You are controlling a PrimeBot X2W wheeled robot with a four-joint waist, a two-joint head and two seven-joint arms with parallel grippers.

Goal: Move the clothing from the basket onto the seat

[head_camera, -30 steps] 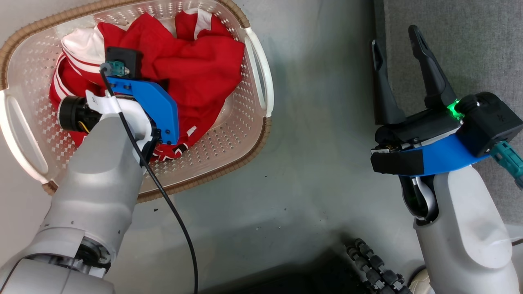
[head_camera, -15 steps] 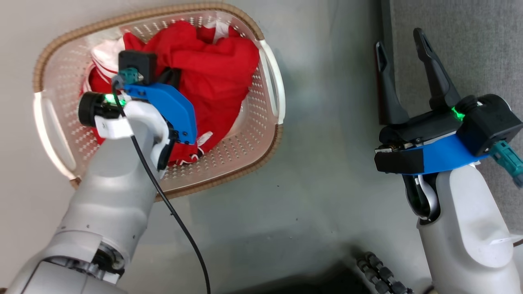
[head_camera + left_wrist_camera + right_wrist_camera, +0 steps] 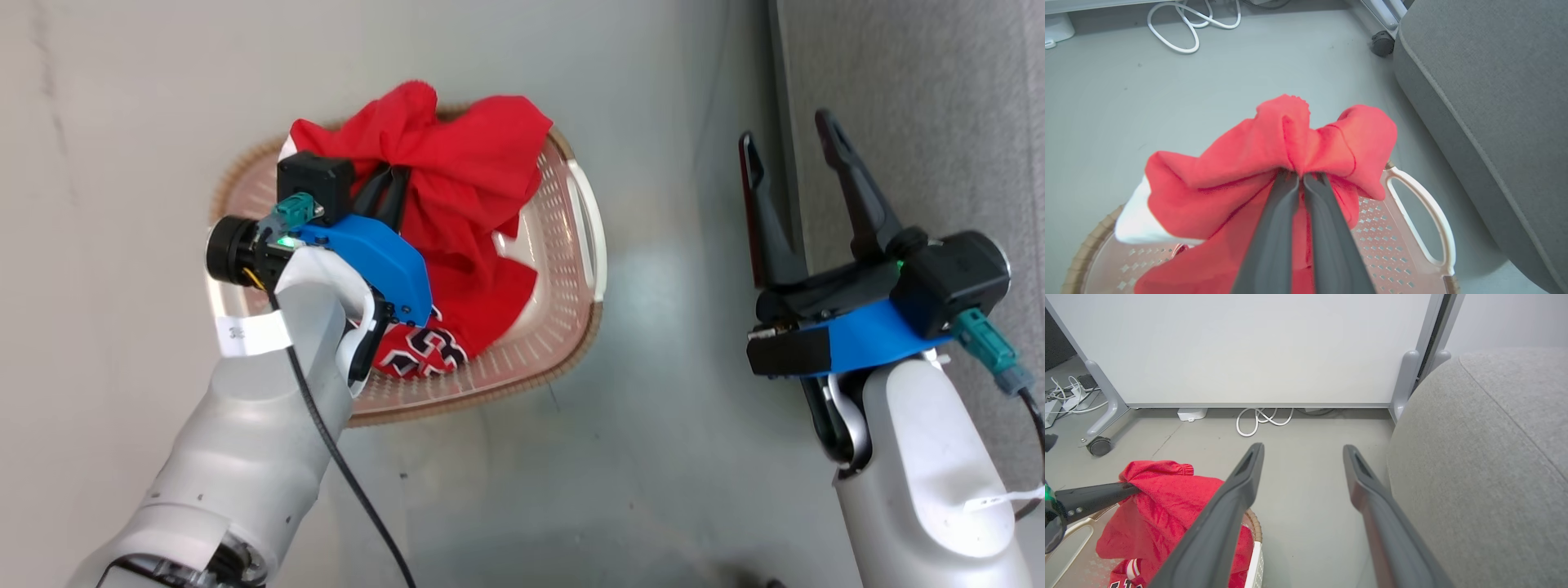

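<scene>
Left gripper [image 3: 1302,177], pinched tight on the plain red garment [image 3: 1229,179]: lift until fabric clears the basket [image 3: 1386,234], then swing toward the seat [image 3: 1494,102]

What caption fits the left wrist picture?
Left tool pinches a plain red garment above the cream perforated plastic basket.

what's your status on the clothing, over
Left end effector shut on plain red garment, held over basket. Jersey in basket. Right end effector open, empty, standing between basket and seat.
</scene>
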